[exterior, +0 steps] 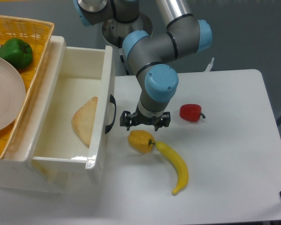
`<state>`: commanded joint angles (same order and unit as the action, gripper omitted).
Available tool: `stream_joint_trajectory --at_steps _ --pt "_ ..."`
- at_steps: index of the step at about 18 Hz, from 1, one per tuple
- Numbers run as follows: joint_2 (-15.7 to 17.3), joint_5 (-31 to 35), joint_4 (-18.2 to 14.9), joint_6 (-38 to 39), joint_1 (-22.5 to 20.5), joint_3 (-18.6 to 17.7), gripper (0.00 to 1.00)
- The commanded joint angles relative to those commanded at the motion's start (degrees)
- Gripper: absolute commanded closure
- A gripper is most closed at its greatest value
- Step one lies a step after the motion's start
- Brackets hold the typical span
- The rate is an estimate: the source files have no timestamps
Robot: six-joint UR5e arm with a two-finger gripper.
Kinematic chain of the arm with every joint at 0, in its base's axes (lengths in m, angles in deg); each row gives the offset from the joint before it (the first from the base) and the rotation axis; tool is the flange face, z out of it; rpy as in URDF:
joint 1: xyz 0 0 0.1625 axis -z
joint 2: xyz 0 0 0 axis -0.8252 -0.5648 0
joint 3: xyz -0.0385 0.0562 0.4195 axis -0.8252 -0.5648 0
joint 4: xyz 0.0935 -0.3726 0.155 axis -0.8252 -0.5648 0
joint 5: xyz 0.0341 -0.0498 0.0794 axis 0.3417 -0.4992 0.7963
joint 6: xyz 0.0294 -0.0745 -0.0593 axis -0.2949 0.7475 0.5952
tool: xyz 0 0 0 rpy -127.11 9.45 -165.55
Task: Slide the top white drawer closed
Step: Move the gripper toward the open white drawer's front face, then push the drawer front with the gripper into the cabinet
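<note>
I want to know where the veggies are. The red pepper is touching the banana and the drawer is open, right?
Not quite. It's the yellow pepper that touches the banana; the red pepper sits apart, farther back on the table. The camera view shows this. The drawer is open, as you said.

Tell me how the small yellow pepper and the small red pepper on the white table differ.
The small yellow pepper lies right below the robot's pincer, close to the open white drawer; the small red pepper sits farther right, on its own. The yellow one touches the long yellow banana; the red one touches nothing. They share a glossy look, similar size and a dark stem.
</note>
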<state>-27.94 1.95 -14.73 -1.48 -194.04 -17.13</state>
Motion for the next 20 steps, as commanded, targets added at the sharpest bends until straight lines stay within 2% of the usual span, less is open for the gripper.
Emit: stream_joint_trajectory --at_steps 20 --pt "1.0 0.1 0.0 2.1 4.7 -0.2 0.00"
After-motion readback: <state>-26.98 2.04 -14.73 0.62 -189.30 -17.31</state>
